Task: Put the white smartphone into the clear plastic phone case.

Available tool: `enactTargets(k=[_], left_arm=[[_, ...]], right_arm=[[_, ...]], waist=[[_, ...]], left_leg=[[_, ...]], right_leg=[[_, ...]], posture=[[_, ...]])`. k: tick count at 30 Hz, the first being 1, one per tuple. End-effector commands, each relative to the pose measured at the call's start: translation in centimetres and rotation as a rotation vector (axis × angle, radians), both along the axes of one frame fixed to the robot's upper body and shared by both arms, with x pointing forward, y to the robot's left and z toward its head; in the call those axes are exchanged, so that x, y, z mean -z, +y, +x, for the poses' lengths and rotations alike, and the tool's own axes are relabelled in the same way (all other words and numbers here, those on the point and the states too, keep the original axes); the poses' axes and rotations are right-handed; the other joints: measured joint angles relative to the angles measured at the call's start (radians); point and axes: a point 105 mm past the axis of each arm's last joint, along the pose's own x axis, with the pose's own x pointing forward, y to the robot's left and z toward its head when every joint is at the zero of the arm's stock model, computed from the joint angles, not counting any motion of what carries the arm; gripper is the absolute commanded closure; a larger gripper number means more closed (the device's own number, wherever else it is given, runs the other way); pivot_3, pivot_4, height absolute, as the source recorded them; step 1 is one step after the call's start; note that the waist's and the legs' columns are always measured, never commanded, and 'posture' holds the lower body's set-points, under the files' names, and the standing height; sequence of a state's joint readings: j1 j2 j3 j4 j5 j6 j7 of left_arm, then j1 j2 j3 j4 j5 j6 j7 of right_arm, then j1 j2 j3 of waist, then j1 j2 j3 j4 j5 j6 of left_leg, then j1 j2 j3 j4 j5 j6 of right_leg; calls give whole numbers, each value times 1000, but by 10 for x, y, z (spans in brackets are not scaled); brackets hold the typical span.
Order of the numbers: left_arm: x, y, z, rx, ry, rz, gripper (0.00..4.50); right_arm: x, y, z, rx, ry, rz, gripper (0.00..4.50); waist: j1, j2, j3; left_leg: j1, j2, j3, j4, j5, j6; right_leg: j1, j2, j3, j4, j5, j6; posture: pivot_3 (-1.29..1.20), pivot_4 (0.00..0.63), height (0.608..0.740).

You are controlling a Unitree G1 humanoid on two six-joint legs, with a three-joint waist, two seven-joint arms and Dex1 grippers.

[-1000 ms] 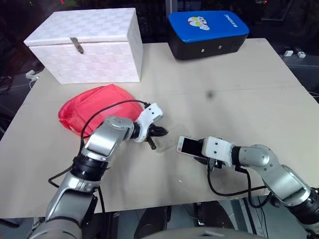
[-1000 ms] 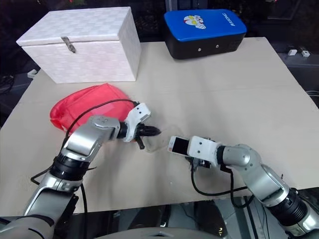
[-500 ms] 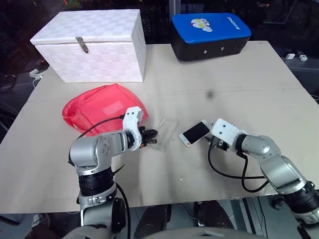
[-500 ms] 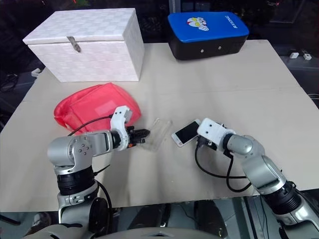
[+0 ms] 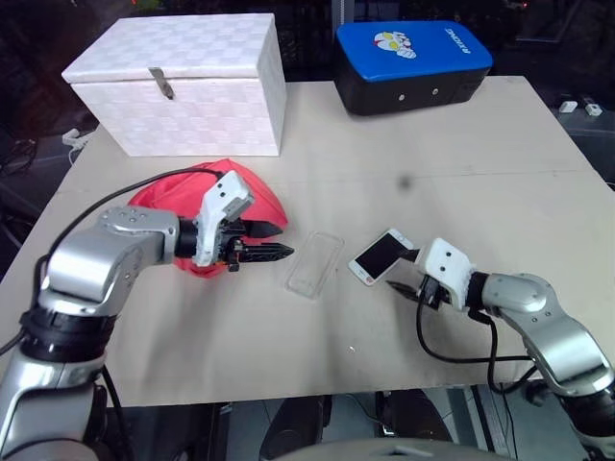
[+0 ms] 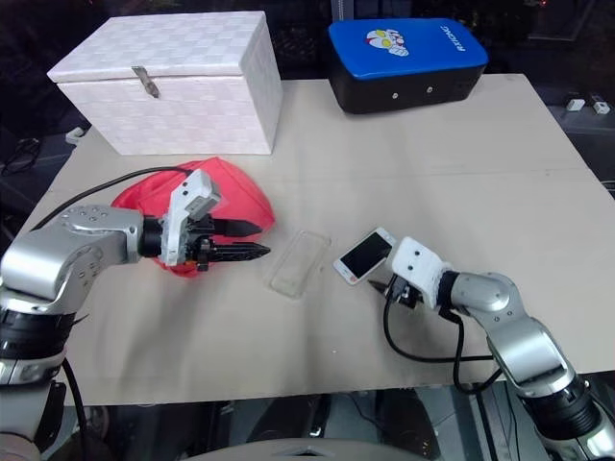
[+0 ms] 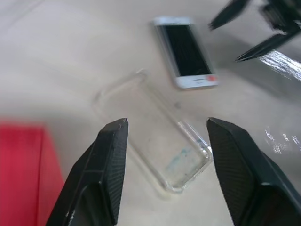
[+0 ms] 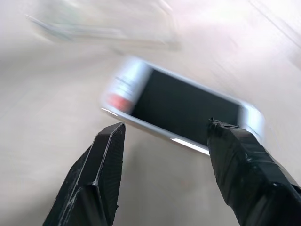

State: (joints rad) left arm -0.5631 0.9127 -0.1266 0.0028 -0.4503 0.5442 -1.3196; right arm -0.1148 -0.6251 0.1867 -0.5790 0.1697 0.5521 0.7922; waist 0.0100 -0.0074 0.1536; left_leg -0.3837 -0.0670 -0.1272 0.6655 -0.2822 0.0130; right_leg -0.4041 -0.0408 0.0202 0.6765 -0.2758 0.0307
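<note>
Here, the white smartphone (image 5: 381,255) and the clear plastic phone case (image 5: 315,264) are being left side by side, apart, on the desk (image 5: 461,163). The left end effector (image 5: 279,254) is being held level above the desk, released; the right end effector (image 5: 405,277) is being angled down beside the phone, released.

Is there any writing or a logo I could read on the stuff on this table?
Blue-topped case: white lettering along its far right edge, too small and slanted to read.
Same case: a cartoon picture on the lid, no words legible.
White smartphone: a small red mark at one end, not readable.
White box, red bag, clear plastic phone case: no text visible.
</note>
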Motion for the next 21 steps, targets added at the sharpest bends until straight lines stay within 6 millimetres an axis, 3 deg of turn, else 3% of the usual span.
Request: enactTargets(k=[1,5,9,16,19,20,21], left_arm=[[12,8,3,345,-133,186,1719],[27,9,16,498,-216,319,1719],[38,-2,24,636,-293,397,1719],[47,-13,33,810,-370,531,1719],[45,-15,35,829,-373,554,1676],[41,-18,37,810,-369,532,1676],[37,-20,39,798,-369,520,1676]], right_arm=[[-33,9,-25,-124,-88,117,1605],[-45,10,-43,-155,-113,174,1605],[-49,8,-56,-163,-110,202,1605],[-54,0,-56,-80,-108,209,1605],[-57,-5,-54,-52,-104,213,329],[-58,-5,-54,-51,-109,212,25],[-59,-5,-55,-49,-111,208,25]], waist=[[2,0,0],[-2,0,0],[-6,-2,0],[-31,-3,1],[-49,-3,1],[-54,-3,1],[-57,-3,1]], left_leg=[[0,0,0,0,0,0],[-5,0,0,2,0,1],[-11,-1,-2,4,0,1],[-12,-1,-3,5,0,1],[-12,-4,-7,5,0,2],[-12,-5,-8,5,0,2],[-12,-6,-10,6,0,2]], right_leg=[[0,0,0,0,0,0],[-4,0,0,0,0,0],[-8,0,-2,1,0,1],[-8,1,-3,2,0,1],[-6,0,-7,3,0,1],[-6,-1,-9,3,0,1],[-5,-1,-13,4,0,1]], posture=[[0,150,740],[0,150,740],[0,150,740],[0,150,740],[0,150,740],[0,150,740],[0,150,740]])
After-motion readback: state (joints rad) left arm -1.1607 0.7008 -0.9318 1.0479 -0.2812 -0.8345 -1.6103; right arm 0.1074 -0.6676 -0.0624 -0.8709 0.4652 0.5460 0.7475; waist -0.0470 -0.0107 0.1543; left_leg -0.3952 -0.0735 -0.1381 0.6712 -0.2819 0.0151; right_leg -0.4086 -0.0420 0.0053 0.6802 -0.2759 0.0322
